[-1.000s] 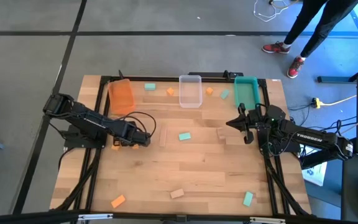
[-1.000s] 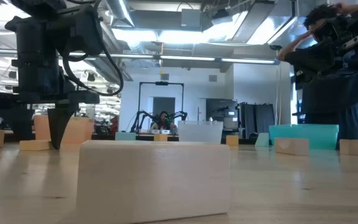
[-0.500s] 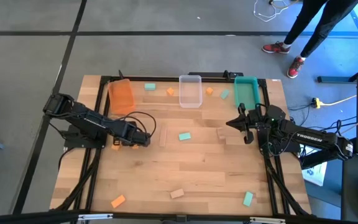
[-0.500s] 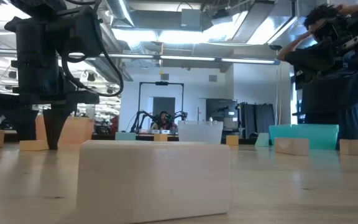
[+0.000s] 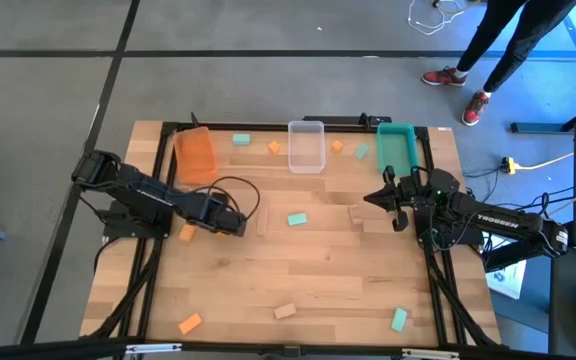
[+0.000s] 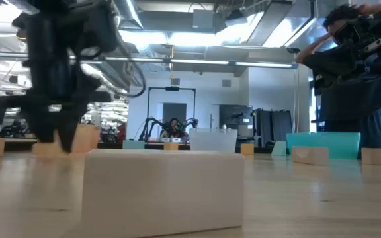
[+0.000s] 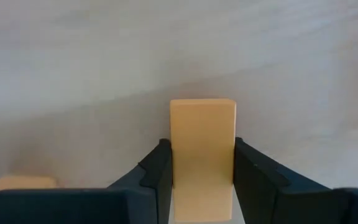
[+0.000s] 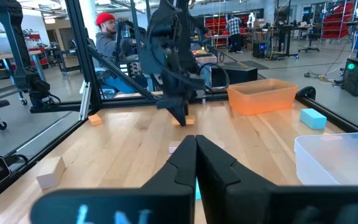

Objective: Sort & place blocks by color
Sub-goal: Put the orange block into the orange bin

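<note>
My left gripper [image 5: 236, 226] points down at the table left of centre, shut on a small block [image 7: 202, 140] that looks pale orange in the left wrist view. The arm hides this block from above. Another orange block [image 5: 186, 232] lies flat just left of the gripper, and a light wood block [image 5: 262, 222] lies just to its right. My right gripper [image 5: 371, 198] hangs shut and empty above the table's right side, pointing left. More orange, teal and wood blocks lie scattered flat on the table. My left gripper pinches the pale orange block by its two long sides [image 7: 178, 163], with one finger [image 7: 157, 171] on each side. The fingers come from above, pointing down, and lie along the block. Its far end [image 7: 202, 109] sticks out past the fingertips. Whether it clears the table I cannot tell.
An orange bin [image 5: 194, 155], a clear bin [image 5: 306, 146] and a teal bin [image 5: 396, 150] stand along the far edge. A teal block [image 5: 297, 218] lies at the centre. A wood block [image 5: 284, 311] sits at the near edge. A person's legs [image 5: 498, 50] show beyond the far right corner.
My left gripper has moved a little toward the table's right and tipped. That has uncovered more of the orange block lying to its left. The block under its fingers has shifted right with it in the low view.
</note>
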Motion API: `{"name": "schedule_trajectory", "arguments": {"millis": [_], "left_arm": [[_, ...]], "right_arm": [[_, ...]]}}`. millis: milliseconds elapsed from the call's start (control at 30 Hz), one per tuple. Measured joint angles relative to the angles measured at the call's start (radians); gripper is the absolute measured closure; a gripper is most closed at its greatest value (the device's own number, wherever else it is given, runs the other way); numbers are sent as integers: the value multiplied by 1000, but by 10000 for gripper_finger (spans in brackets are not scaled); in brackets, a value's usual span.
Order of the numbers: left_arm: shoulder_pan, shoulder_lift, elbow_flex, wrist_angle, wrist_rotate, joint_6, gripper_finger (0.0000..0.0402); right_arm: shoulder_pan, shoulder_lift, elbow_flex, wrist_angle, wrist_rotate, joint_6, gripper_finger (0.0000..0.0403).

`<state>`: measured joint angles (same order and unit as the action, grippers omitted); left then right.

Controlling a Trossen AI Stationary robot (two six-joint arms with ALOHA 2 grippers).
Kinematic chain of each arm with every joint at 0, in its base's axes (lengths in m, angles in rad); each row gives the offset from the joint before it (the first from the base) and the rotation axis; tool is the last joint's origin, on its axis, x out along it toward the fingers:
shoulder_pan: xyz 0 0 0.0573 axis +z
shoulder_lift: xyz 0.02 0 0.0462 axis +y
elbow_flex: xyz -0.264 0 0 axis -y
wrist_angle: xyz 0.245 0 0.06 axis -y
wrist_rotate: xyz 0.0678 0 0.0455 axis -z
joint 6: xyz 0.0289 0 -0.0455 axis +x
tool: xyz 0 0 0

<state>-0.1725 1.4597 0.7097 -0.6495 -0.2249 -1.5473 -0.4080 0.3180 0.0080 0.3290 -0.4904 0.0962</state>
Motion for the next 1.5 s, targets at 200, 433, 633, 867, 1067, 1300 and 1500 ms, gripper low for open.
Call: {"name": "schedule_trajectory", "arguments": {"millis": [200,433,633,867,1067,1300,1500], "left_arm": [[7,-1,144,-141,-82,86,278],[94,-2,316,-408,-132,156,278],[251,-4,387,-513,-162,292,278],[453,-4,391,-538,-207,471,278],[617,-4,391,-565,-294,547,278],[802,-4,391,-551,-312,641,278],[925,-4,391,-484,-260,727,278]], "right_arm": [[0,0,0,0,0,0,395],[0,0,0,0,0,0,395],[0,0,0,0,0,0,395],[0,0,0,0,0,0,395],[0,0,0,0,0,0,395],[0,0,0,0,0,0,395],[0,0,0,0,0,0,395]]}}
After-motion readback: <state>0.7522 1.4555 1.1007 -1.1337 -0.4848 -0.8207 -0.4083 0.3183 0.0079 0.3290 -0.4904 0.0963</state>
